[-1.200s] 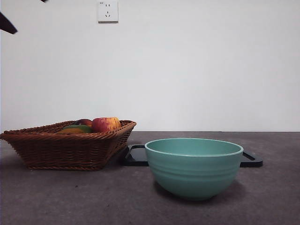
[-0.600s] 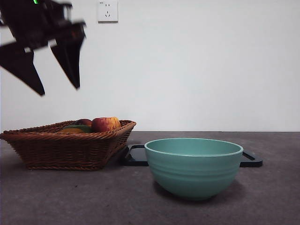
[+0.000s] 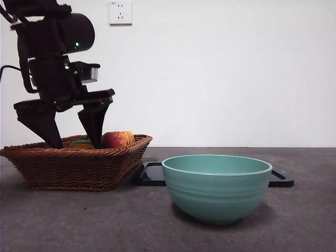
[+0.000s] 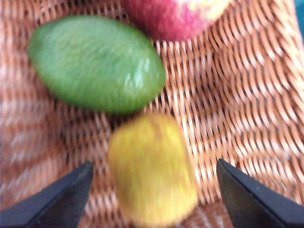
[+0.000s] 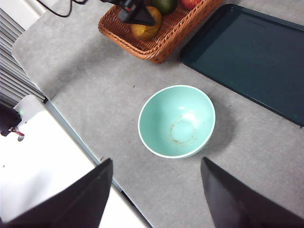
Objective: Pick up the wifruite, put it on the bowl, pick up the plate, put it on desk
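Front view: left gripper (image 3: 72, 139) hangs over the wicker basket (image 3: 79, 164) at 9 o'clock, its 2 black jaws spread wide, tips dipped just behind the basket rim, nothing held. Red-yellow apple (image 3: 118, 139) sits in the basket beside the inner jaw. Teal bowl (image 3: 217, 187) stands on the desk (image 3: 94, 220) at 5 o'clock, empty, in front of the black tray (image 3: 280, 179).

Left wrist view: jaws wide apart, the wifruite (image 4: 151, 168) lies between them on the basket weave, untouched on both sides. Green fruit (image 4: 97, 62) just beside it, whether touching cannot be told; apple partly in frame past that.

Right wrist view: right gripper (image 5: 154, 194) high above the table, jaws open and empty. Bowl at center, basket at 12 o'clock with the wifruite inside, tray at 2 o'clock.
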`<state>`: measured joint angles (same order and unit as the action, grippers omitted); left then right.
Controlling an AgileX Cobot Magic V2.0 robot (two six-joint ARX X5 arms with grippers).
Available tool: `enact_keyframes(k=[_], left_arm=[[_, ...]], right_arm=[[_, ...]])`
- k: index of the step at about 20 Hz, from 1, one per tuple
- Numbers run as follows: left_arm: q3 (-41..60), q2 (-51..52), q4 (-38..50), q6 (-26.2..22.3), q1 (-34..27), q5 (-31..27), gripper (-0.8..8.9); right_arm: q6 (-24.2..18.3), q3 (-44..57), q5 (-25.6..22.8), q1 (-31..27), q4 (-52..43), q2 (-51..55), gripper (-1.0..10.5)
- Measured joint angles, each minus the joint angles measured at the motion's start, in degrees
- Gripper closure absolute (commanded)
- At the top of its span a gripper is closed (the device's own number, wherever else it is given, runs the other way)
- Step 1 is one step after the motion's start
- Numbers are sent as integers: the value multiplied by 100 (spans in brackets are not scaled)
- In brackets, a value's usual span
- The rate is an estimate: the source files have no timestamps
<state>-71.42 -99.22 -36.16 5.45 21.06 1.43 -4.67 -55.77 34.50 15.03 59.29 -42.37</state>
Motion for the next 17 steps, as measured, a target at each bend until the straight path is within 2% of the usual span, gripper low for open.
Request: enact_keyframes(k=[9,17], left_arm=[[-7,-337,295,138,2,-2,415],[-7,-358,422,140,2,-4,686]], right_arm=[[0,0,0,0,0,0,653],[0,0,0,0,0,0,653]])
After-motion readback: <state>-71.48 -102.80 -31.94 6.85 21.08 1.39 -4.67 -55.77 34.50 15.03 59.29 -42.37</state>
